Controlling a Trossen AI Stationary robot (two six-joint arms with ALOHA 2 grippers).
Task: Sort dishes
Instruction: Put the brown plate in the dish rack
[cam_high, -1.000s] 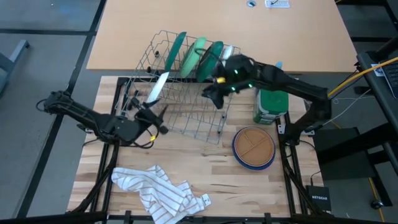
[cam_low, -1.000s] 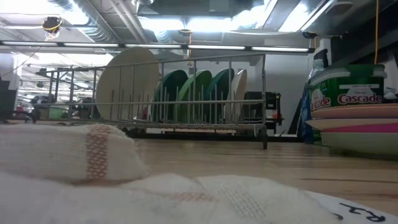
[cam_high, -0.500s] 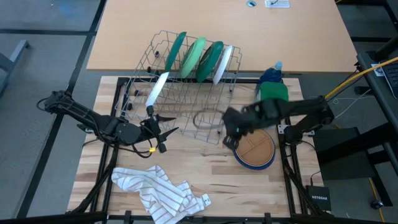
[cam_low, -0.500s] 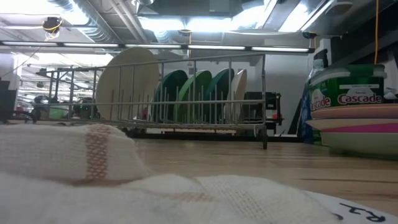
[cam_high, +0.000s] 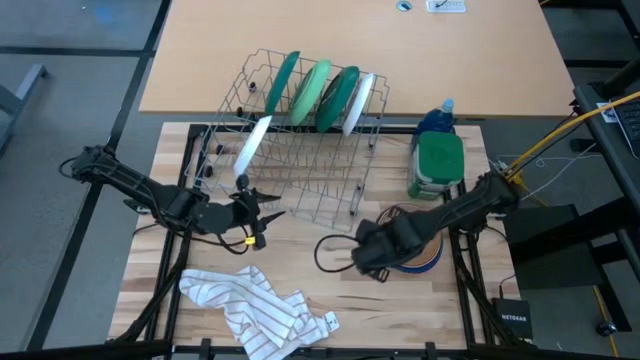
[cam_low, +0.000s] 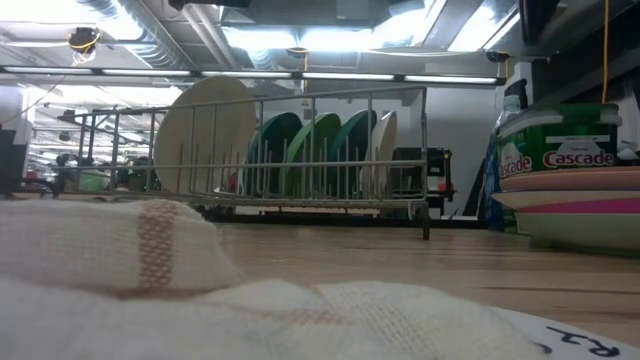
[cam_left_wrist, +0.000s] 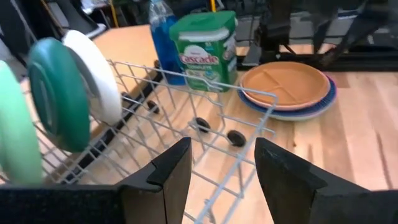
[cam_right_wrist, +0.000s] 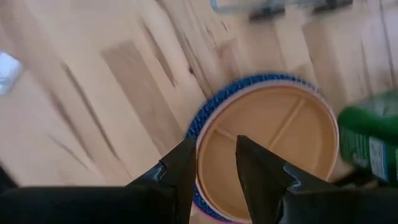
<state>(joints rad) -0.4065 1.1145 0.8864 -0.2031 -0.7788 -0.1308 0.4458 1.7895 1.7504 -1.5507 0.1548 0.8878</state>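
1. High view: the right gripper (cam_high: 362, 255) hangs empty by the tan divided plate (cam_high: 425, 238) stacked on a blue plate near the desk's right edge.
2. Low view: a white plate (cam_low: 205, 135) and green plates (cam_low: 312, 150) stand in the wire rack (cam_low: 300, 195).
3. Left wrist view: the left gripper (cam_left_wrist: 221, 168), fingers parted and empty, faces the rack.
4. Right wrist view: fingers parted above the tan plate.

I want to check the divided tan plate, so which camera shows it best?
The right wrist view: the tan plate shows large, dividers clear, on a blue plate. The left wrist view shows it whole but slanted. The high view has the right arm across it. The low view shows only stacked rims.
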